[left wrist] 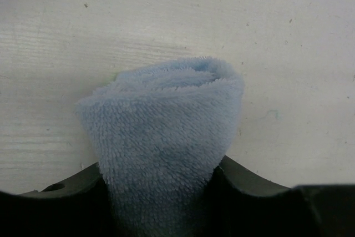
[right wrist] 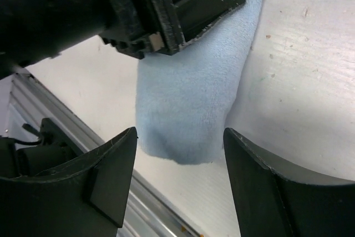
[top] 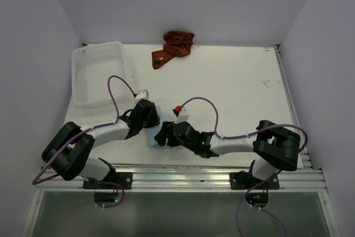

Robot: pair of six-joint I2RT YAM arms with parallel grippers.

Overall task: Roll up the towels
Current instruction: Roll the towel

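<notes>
Blue towel (left wrist: 166, 131) is rolled, on the worktop (top: 238, 81) near-right of the basket (top: 83, 59), pinched in the left gripper (left wrist: 163, 176) jaws. Right gripper (right wrist: 180, 137) jaws are spread wide around its end, not touching. I'd release it seam-down so it won't unroll.

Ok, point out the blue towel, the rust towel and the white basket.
blue towel (left wrist: 166, 137), left wrist view, middle of its fuzzy front face.
rust towel (top: 173, 47), top external view, centre of the crumpled cloth.
white basket (top: 100, 76), top external view, its bare floor.
</notes>
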